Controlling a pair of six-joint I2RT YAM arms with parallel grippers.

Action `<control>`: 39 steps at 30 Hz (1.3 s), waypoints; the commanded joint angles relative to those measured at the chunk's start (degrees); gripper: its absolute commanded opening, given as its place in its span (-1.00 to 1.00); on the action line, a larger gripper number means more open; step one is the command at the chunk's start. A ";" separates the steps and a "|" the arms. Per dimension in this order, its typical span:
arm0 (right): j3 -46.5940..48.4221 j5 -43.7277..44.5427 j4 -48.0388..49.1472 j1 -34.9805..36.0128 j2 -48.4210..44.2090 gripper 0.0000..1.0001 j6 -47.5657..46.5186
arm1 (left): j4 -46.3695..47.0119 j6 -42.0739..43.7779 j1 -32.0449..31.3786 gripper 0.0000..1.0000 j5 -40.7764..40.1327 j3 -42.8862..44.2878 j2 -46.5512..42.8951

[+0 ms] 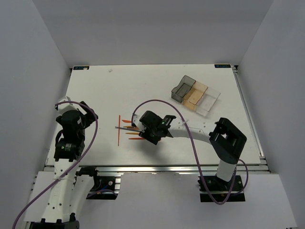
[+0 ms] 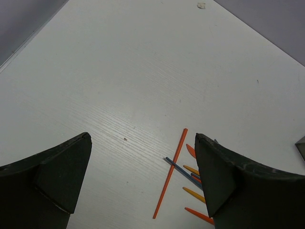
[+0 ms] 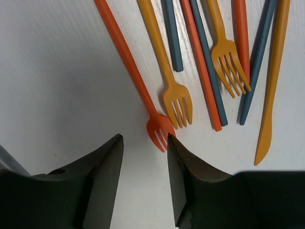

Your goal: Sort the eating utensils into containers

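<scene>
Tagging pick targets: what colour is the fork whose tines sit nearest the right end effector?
Red-orange. The fork shows best in the right wrist view.

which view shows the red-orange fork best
Right wrist: the red-orange fork is close up, tines clear by the right claw. Top view shows only thin orange slivers; left wrist only handle ends, fork indistinguishable.

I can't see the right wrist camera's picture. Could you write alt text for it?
The right gripper, its two dark fingers apart, sits just short of the tines of a red-orange fork on a white table. Beside that fork lie two amber forks, blue-grey sticks, red sticks and an orange knife.
</scene>
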 commanded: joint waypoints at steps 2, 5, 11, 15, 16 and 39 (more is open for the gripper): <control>3.87 0.35 -0.14 0.95 1.75 -0.10 -3.58 | 0.61 0.35 0.00 0.96 0.77 -0.36 0.12; 4.39 -0.09 0.55 1.56 2.99 -0.19 -4.11 | 0.70 0.44 0.00 0.96 1.20 -0.44 0.29; 5.62 -0.61 1.18 1.74 5.62 -0.19 -6.04 | 0.88 0.62 0.00 0.96 1.65 -0.53 0.64; 5.54 -0.61 2.22 1.74 7.47 -0.21 -7.19 | 0.97 0.79 -0.09 0.96 1.91 -0.53 0.64; 5.36 -0.61 2.49 1.74 7.64 -0.21 -7.54 | 0.97 0.79 -0.09 0.96 2.08 -0.44 0.64; 4.04 -8.00 5.57 -0.46 8.26 -0.29 -10.44 | 1.40 1.14 -0.18 0.96 3.58 -0.71 1.26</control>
